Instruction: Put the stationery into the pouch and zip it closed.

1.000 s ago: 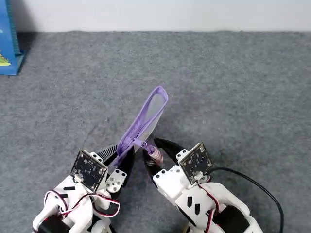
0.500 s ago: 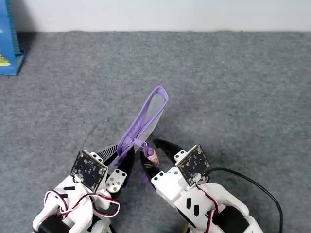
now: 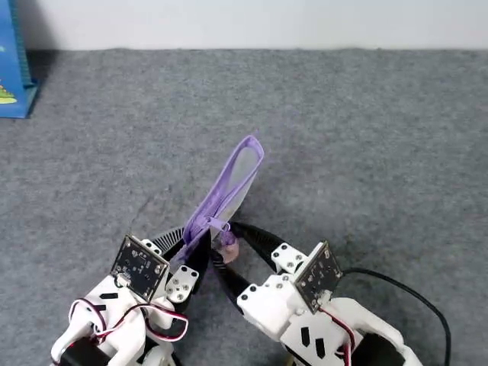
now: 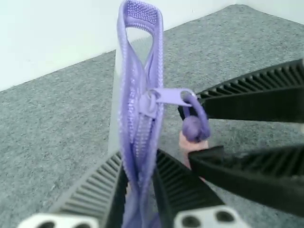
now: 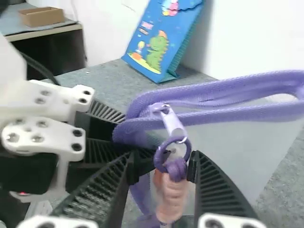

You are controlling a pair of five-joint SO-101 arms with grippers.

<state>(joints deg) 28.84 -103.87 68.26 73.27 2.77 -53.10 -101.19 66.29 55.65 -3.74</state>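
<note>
- Leftmost, a blue gift bag [image 3: 11, 65] stood at the bench's far edge against the white wall, well apart from both arms.
- Near the front edge, the left pincer [image 3: 194, 245] was clamped tight on the near end of the purple pouch [image 3: 230, 185], its ribbed fingers [image 4: 107, 187] pressing the zipper band from both sides.
- From that grip the pouch stood on edge, running away toward the wall, with the far part of its mouth gaping as a loop.
- Its zipper pull [image 4: 171, 96] stuck out sideways toward the right arm, a purple cord [image 4: 194, 124] hanging from it.
- Just beside it, the right pincer [image 3: 224, 242] was partly open, its jaws flanking the cord and a pink piece [image 5: 170, 194]; whether they touched either could not be told.
- To the right and beyond the pouch lay bare grey bench [image 3: 374, 145] up to the wall.
</note>
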